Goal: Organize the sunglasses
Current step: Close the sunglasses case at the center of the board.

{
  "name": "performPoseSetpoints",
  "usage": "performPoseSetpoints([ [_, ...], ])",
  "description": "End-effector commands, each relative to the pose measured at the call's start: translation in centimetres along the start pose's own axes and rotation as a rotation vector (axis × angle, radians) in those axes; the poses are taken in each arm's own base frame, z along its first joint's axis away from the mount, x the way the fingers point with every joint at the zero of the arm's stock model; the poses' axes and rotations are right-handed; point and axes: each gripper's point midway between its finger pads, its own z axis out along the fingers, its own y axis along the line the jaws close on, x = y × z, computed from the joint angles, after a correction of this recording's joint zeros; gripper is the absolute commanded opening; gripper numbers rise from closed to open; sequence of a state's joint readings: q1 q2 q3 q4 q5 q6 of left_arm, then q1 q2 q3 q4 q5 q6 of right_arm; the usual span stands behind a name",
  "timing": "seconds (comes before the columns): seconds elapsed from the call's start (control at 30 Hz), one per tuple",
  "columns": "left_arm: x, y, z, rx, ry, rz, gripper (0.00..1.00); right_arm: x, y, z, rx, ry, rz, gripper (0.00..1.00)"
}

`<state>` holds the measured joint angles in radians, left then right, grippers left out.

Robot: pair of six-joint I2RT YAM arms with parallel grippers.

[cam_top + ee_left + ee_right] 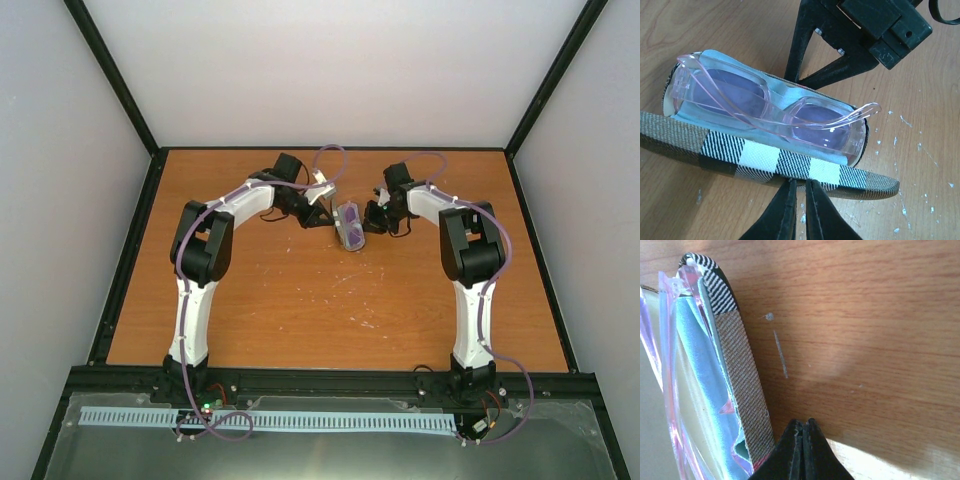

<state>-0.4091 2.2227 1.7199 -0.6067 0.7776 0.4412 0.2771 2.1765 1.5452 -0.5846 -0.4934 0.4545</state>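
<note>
The left gripper [800, 197] has its jaws drawn to a thin slit, tips at the edge of the plaid lid of the open case [760, 161]; the right gripper [802, 437] has its jaws pressed together just beside the case's rim. The sunglasses [765, 107] lie folded inside the case — one temple arching over the lenses — on the wooden surface [925, 150].

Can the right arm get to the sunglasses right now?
Probably yes: the sunglasses lie uncovered in the open case, and the right gripper sits beside its rim, though shut, so it must open first.
</note>
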Motion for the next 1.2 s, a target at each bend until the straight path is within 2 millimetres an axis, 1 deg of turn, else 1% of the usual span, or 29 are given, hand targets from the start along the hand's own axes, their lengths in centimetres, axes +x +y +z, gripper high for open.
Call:
performPoseSetpoints([
  [0.0,-0.5,-0.8,1.3,0.035,0.004,0.003,0.09,-0.8,4.1,-2.1,-0.100,-0.056,-0.074,0.03],
  [0.1,-0.4,-1.1,1.7,0.044,0.008,0.006,0.09,-1.1,4.9,-2.6,-0.104,-0.069,-0.094,0.03],
  [0.3,-0.5,-1.6,2.4,0.058,0.014,0.008,0.09,-0.9,6.5,-3.0,-0.111,-0.073,-0.135,0.03],
  [0.57,-1.2,-2.2,3.4,0.070,0.014,0.020,0.09,0.4,7.4,-1.9,-0.104,-0.030,-0.181,0.03],
  [0.73,-1.4,-2.4,3.7,0.076,0.015,0.020,0.09,0.7,8.2,-1.7,-0.111,-0.024,-0.196,0.03],
  [0.8,-1.3,-2.5,3.8,0.078,0.017,0.018,0.09,0.7,8.2,-1.7,-0.109,-0.023,-0.199,0.03],
  [1.03,-1.1,-2.6,3.5,0.063,0.036,0.036,0.09,0.8,7.2,-2.2,-0.073,-0.029,-0.192,0.03],
  [1.1,-1.1,-2.8,3.0,0.049,0.039,0.054,0.07,1.0,6.9,-2.2,-0.064,-0.017,-0.187,0.04],
  [1.17,-1.7,-3.0,1.9,0.028,0.018,0.078,0.07,1.3,6.3,-2.2,-0.037,-0.008,-0.184,0.06],
])
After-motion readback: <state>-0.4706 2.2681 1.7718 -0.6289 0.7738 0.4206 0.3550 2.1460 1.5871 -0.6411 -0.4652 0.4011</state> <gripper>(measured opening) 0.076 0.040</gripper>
